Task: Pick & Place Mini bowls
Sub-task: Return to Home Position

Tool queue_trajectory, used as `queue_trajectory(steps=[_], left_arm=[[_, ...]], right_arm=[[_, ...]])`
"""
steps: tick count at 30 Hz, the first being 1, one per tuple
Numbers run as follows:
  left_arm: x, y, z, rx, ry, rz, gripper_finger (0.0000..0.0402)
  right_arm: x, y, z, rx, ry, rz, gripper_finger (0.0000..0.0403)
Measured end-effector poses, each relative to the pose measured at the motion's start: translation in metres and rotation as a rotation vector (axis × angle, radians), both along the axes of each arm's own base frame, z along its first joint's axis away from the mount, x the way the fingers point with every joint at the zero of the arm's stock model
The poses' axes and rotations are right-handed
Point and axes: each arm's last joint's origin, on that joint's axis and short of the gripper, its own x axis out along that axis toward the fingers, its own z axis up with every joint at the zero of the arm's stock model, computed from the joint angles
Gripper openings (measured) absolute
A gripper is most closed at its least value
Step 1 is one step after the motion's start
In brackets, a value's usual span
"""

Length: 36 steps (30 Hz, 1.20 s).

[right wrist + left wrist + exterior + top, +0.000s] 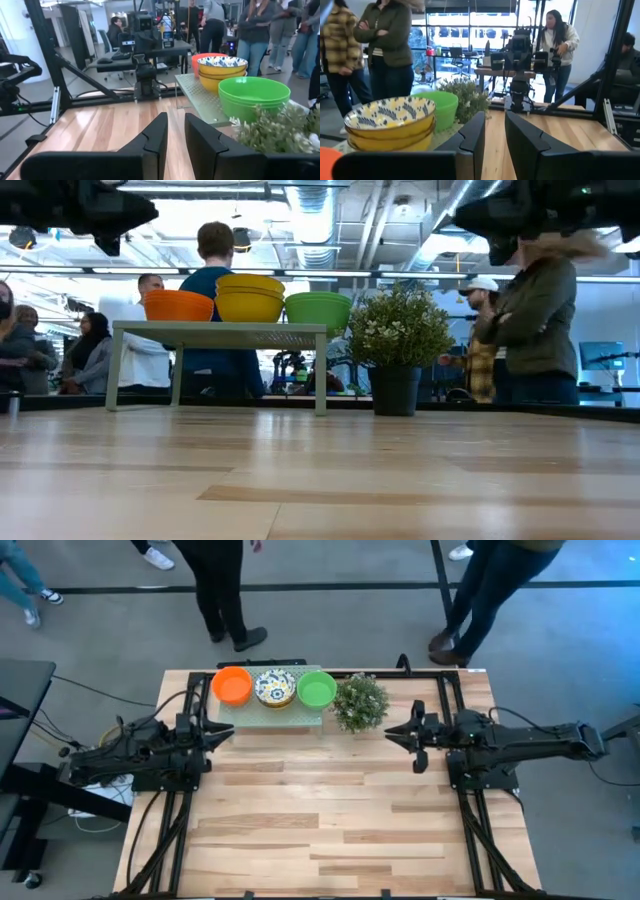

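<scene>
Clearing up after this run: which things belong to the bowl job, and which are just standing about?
Job: orange bowls, patterned bowls, green bowls, all on the shelf.
Standing about: potted plant beside the shelf.

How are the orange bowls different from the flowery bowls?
The orange bowls are plain, while the flowery bowls have blue and yellow flowers inside and yellow outsides. The orange bowls sit at the shelf's end by the left arm. The flowery bowls sit in the middle. Both are round and rest on the shelf.
</scene>
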Motion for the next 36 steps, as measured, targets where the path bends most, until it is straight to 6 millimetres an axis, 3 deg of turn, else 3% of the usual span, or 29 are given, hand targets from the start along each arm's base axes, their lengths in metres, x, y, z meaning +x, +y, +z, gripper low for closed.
queue_trajectory(steps=[12,18,28,36], left_arm=[[0.016,0.001,-0.030,-0.023,-0.084,-0.004,0.0076],[0.023,0.001,-0.049,-0.033,-0.150,-0.028,0.0076],[0.023,0.001,-0.049,-0.030,-0.156,-0.032,0.0076],[0.023,0.001,-0.050,-0.032,-0.144,-0.031,0.0076]], right_arm=[[-0.034,0.001,-0.041,0.030,-0.087,0.001,0.0061],[-0.045,0.002,-0.049,0.010,-0.156,0.001,0.0061],[-0.051,0.002,-0.068,-0.013,-0.173,-0.004,0.0061],[-0.052,0.000,-0.069,-0.003,-0.163,-0.078,0.0061]])
